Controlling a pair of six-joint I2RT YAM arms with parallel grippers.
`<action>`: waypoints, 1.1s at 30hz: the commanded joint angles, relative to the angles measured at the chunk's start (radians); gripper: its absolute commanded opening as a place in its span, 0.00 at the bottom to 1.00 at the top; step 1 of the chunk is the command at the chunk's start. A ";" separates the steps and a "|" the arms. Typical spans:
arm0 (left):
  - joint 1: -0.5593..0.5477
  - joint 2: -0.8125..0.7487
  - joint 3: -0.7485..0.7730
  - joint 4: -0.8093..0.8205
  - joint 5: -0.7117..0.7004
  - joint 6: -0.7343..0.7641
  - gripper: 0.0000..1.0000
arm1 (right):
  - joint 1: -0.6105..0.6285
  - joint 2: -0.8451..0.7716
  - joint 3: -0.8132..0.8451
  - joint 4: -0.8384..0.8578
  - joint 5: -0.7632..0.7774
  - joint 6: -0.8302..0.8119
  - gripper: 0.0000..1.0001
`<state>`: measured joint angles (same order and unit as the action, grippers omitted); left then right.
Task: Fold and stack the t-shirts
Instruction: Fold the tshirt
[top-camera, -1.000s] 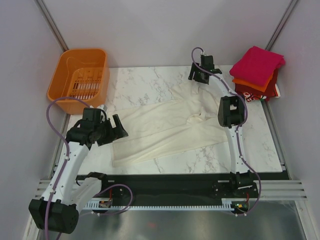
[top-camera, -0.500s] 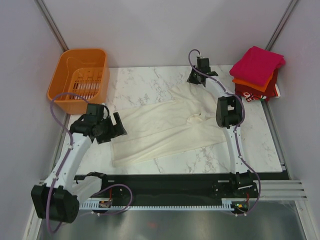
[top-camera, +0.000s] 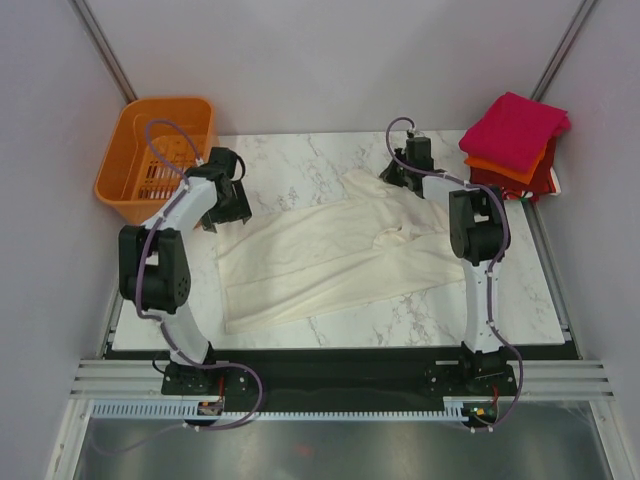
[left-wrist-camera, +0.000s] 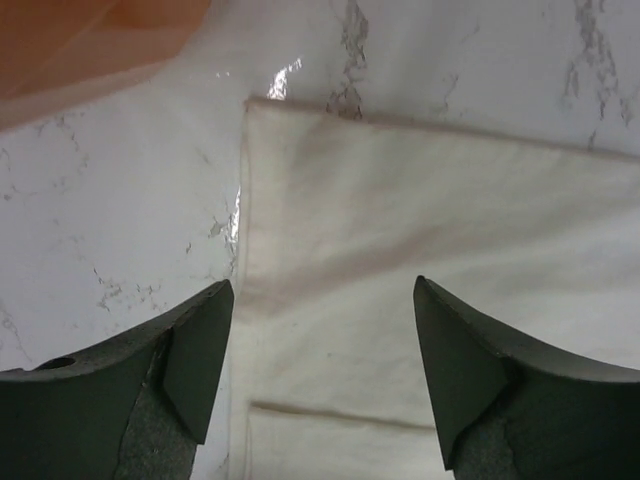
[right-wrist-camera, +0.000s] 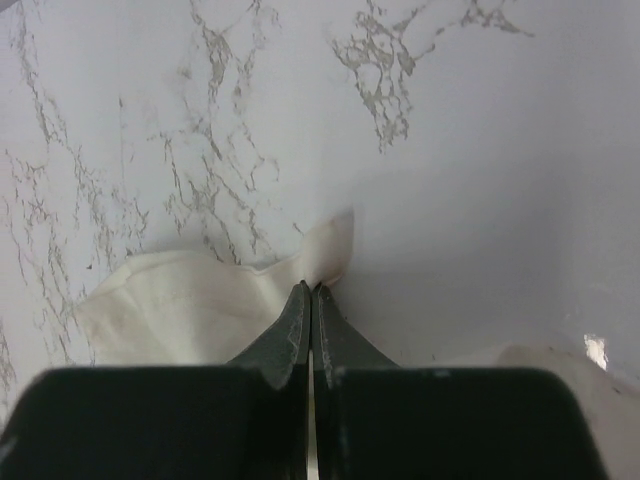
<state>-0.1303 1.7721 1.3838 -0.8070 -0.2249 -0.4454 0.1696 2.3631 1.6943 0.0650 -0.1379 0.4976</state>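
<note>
Moved: left arm, swung from the near-left up to the far-left corner of the cream-white t-shirt (top-camera: 330, 250), beside the orange basket (top-camera: 128, 140).
Left gripper (left-wrist-camera: 322, 300): jaws wide apart above that corner, nothing held.
Right gripper (right-wrist-camera: 310, 290): fingers pressed together, pinching the shirt's far edge.
Cream-white t-shirt: spread mid-table.
Folded shirts (top-camera: 515, 135): magenta, orange, dark red, stacked far right.

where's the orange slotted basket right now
Top view: the orange plastic slotted basket sits at the far left corner of the marble table, just left of the left gripper, which hangs over the cream-white cloth t-shirt.
</note>
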 joint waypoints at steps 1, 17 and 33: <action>0.003 0.093 0.090 0.014 -0.180 0.047 0.80 | -0.015 -0.059 -0.091 0.062 -0.035 0.035 0.00; 0.076 0.349 0.198 0.015 -0.251 0.045 0.79 | -0.051 -0.071 -0.134 0.094 -0.106 0.064 0.00; 0.159 0.431 0.212 0.097 -0.080 0.119 0.13 | -0.073 -0.062 -0.134 0.099 -0.144 0.078 0.00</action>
<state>-0.0593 2.1368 1.6135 -0.7509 -0.2790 -0.3218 0.1013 2.3180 1.5684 0.1654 -0.2680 0.5770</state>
